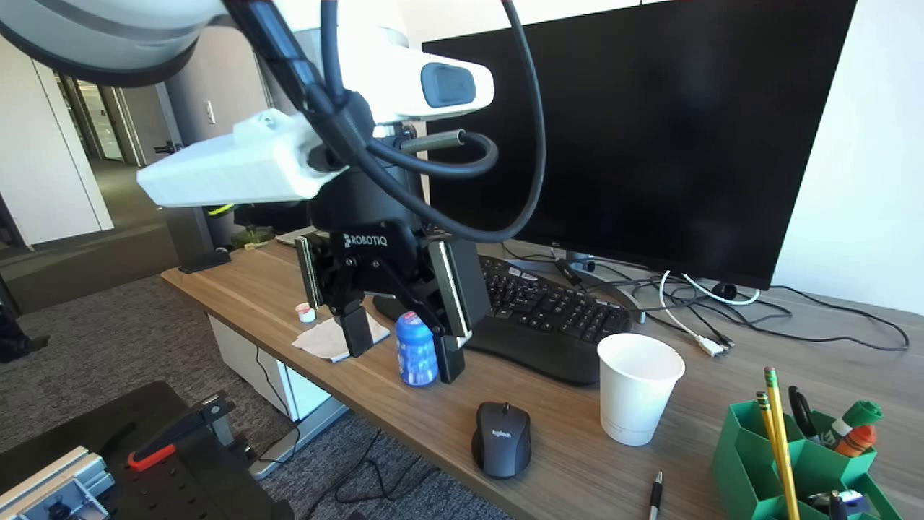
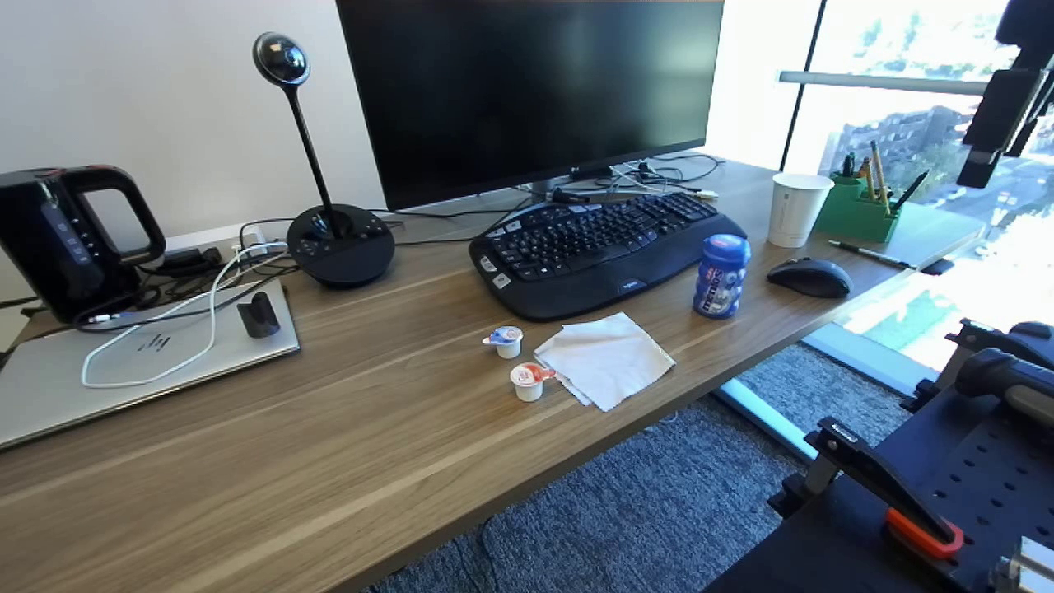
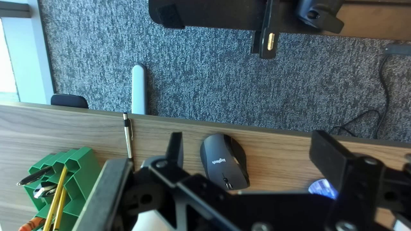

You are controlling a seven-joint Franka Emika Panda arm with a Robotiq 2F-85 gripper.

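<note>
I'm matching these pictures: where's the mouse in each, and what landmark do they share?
In an exterior view: mouse low, just right of centre.
In an exterior view: mouse mid-height, toward the right.
Wrist view: mouse below centre, slightly right.
Shared landmark: green pen holder, right of it in both exterior views, left in wrist view.

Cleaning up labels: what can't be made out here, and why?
Blue bottle: wrist view, mostly hidden by the gripper.
White cup: wrist view, likewise, and cut by the bottom edge.
Pen: an exterior view, cut by the bottom edge.
Keyboard: an exterior view, partly behind the gripper.
Small cups: an exterior view, lid print too small.
</note>
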